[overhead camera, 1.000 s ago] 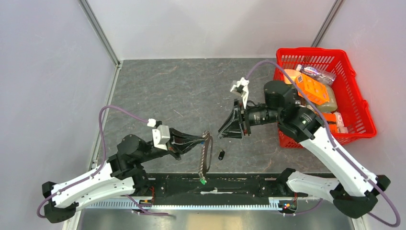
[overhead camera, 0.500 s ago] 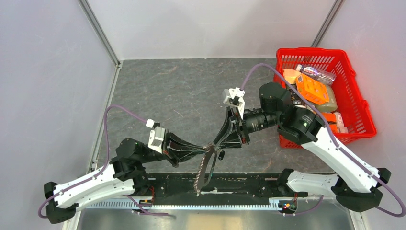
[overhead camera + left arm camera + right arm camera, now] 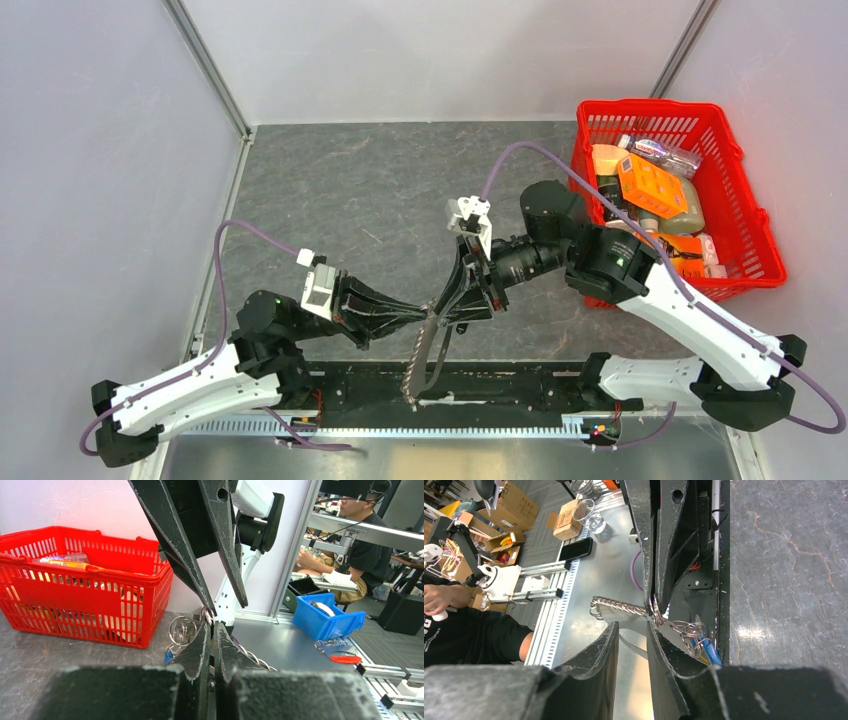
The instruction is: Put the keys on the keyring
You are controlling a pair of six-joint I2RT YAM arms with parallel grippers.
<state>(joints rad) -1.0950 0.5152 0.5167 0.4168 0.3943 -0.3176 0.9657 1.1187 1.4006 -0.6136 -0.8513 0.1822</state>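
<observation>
My left gripper (image 3: 428, 312) is shut on the keyring (image 3: 433, 320), pinching its silver loop (image 3: 208, 615) at the fingertips. From the loop a twisted chain (image 3: 420, 355) hangs down toward the front rail. Small silver rings (image 3: 182, 630) and a blue-capped key (image 3: 168, 656) dangle beside the left fingers. My right gripper (image 3: 446, 304) is only slightly open, its tips right against the loop from the far side. In the right wrist view the keyring (image 3: 655, 611), chain (image 3: 616, 605) and blue key (image 3: 710, 652) sit just beyond my slightly open right gripper (image 3: 631, 630).
A red basket (image 3: 745, 245) full of packaged items stands at the right, close behind the right arm. A black rail (image 3: 520, 385) runs along the near table edge. The grey mat (image 3: 350, 190) stretches behind both arms.
The right gripper has swung left and toward the near edge until its tips meet the keyring, with its jaws narrowing a little. The left gripper, still holding the keyring, drifted slightly nearer the front.
</observation>
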